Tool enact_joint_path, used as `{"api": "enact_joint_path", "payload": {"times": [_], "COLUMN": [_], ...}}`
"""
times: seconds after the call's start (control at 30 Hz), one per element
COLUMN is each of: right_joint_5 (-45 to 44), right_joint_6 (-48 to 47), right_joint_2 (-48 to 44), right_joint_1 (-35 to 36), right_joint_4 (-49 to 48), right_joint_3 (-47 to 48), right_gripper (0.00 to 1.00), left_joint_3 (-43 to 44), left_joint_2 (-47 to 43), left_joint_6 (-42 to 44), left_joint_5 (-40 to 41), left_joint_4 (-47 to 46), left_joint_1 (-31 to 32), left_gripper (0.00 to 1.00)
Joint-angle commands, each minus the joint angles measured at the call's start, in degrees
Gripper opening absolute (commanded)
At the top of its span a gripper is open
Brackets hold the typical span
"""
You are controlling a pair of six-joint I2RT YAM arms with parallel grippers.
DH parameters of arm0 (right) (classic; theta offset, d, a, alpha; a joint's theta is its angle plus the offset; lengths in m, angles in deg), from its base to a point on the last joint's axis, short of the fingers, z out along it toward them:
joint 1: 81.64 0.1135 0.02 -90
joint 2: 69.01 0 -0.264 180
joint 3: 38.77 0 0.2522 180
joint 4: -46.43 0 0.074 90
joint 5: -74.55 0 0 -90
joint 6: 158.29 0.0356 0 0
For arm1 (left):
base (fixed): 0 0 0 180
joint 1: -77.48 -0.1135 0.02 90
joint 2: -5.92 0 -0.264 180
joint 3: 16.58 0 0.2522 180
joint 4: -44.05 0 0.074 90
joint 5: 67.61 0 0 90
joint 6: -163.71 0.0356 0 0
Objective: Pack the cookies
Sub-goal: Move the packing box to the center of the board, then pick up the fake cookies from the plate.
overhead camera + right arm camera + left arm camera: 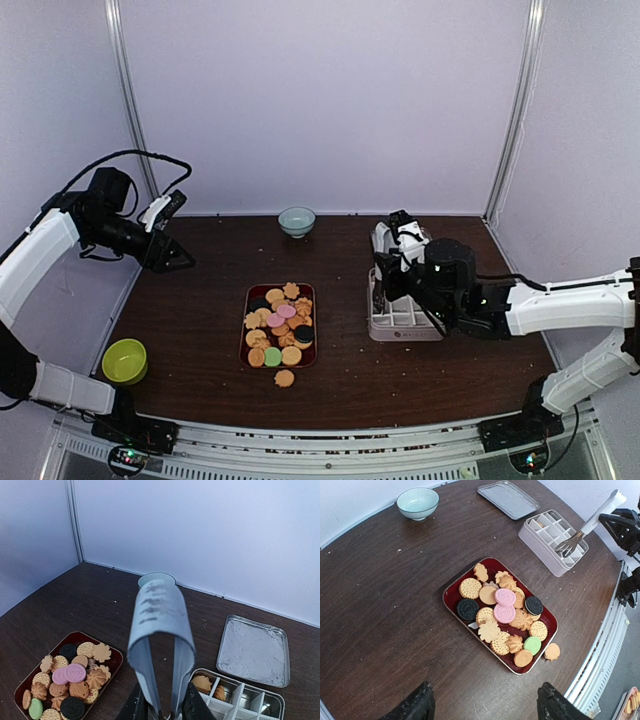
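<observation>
The cookies lie heaped on a dark red tray: mostly golden, a few black, pink and one green. They also show in the left wrist view and the right wrist view. One golden cookie lies on the table beside the tray. My right gripper is shut on grey tongs, whose tips reach into a white compartment box. Two golden cookies sit in its compartments. My left gripper is open and empty, raised high at the left.
The box's metal lid lies flat behind the box. A pale teal bowl stands at the back centre. A lime green bowl stands at the front left. The table's near edge has a metal rail.
</observation>
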Motion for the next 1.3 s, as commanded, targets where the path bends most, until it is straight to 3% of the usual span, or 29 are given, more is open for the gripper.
{"api": "enact_joint_path", "payload": {"times": [0.0, 0.53, 0.73, 1.07, 1.27], "right_joint_5": [0.6, -5.1, 3.3, 14.5, 17.0], "right_joint_6": [3.8, 1.2, 0.6, 2.0, 3.9], "right_joint_2": [1.0, 6.9, 8.7, 21.1, 25.7], "right_joint_1": [3.1, 12.6, 13.6, 14.3, 14.3], "right_joint_4": [-3.3, -1.2, -2.1, -1.9, -1.9], "right_joint_3": [1.8, 14.7, 18.1, 28.9, 30.7], "right_gripper": [0.12, 0.15, 0.19, 0.23, 0.25], "left_joint_3": [-0.1, -1.0, -1.3, -0.5, -0.8], "left_joint_2": [-1.1, -2.0, -2.2, -1.7, -1.9], "left_joint_6": [0.4, 0.8, 1.2, 1.6, 1.7], "left_joint_5": [-1.3, -0.9, -0.5, 0.7, 0.4], "left_joint_4": [-0.4, -0.4, -0.4, 0.9, 1.0], "left_joint_1": [-0.4, -0.4, -0.4, -0.4, -0.4], "left_gripper": [0.73, 0.73, 0.73, 0.73, 0.73]}}
